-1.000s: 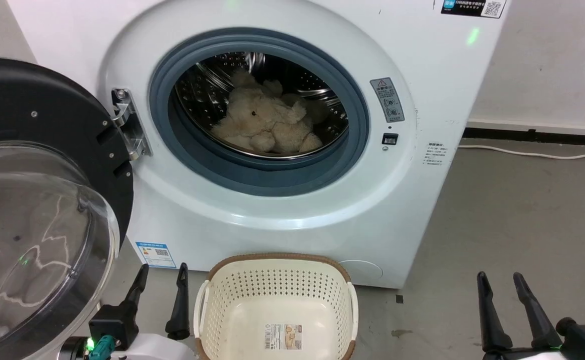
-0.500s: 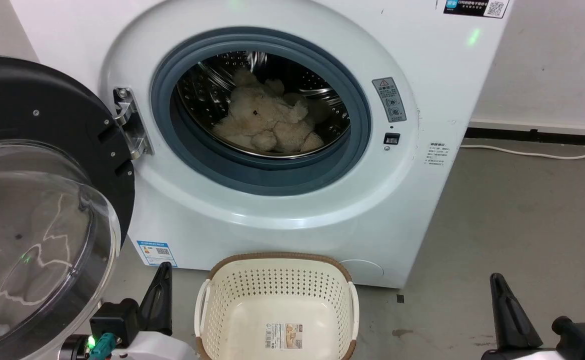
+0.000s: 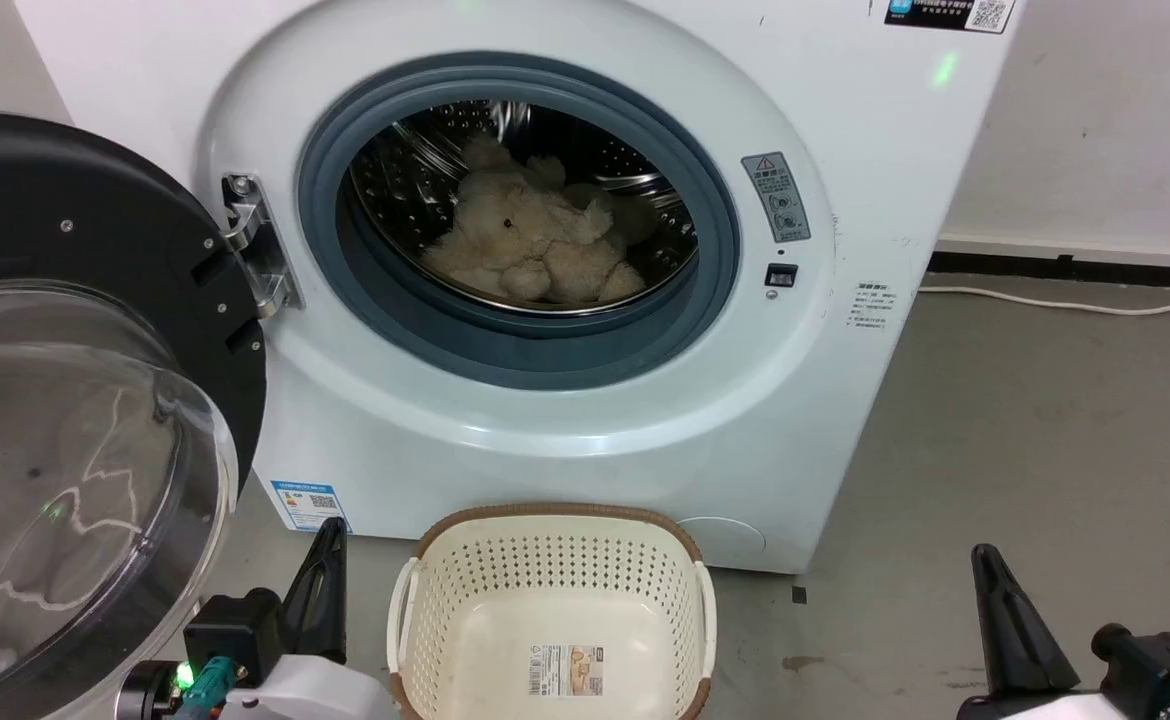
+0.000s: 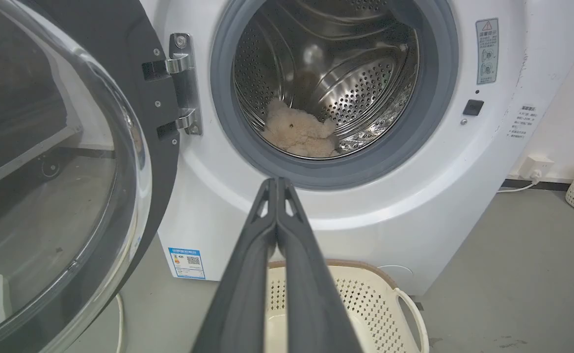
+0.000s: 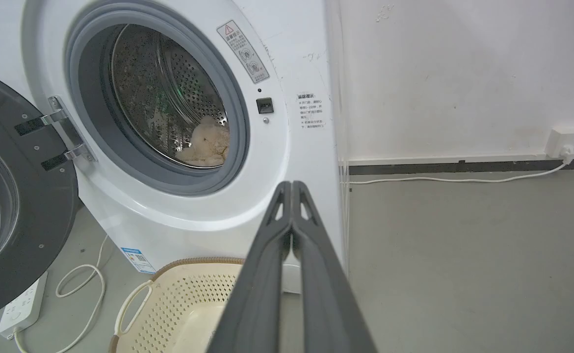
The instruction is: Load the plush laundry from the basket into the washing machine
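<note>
Head view: we see the fluffy cream-beige teddy bear (image 3: 535, 245) lying in the drum of the white front-loading washing machine (image 3: 565, 440). Our left end effector (image 4: 277, 181) and right end effector (image 5: 292, 184) are both pressed together.

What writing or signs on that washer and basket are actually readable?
No word or number reads clearly.
Grey sticker on the washer front: a red warning triangle; print below too small.
Black label at its top corner: a square code; characters blurred.
Small print block on its right: too small.
Blue-edged sticker at its foot: unreadable.
Paper label on the basket floor: unreadable.
</note>
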Tool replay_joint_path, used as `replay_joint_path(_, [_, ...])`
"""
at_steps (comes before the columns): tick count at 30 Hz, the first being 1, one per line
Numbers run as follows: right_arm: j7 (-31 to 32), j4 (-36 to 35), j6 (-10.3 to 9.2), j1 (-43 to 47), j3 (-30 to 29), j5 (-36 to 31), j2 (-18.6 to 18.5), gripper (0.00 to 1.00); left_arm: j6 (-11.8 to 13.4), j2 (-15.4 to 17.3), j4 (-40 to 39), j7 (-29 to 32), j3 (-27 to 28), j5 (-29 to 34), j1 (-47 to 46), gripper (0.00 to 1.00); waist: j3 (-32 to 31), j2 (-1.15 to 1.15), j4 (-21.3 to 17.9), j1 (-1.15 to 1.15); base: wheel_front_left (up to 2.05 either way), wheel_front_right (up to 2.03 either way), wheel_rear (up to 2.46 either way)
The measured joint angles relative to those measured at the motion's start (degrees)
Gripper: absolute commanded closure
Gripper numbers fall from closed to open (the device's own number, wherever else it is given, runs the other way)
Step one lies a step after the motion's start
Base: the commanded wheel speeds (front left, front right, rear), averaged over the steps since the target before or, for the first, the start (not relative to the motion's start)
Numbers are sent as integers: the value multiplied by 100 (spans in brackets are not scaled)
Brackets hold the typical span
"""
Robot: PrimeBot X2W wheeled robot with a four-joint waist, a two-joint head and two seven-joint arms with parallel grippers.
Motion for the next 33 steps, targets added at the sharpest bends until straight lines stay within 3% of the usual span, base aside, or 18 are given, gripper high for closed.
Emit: replay_joint_path(33, [368,-103,0,-149,42,-403,0,100,30,-107,-321,374,88,305,1,100,43,0,-60,0,0,0,0])
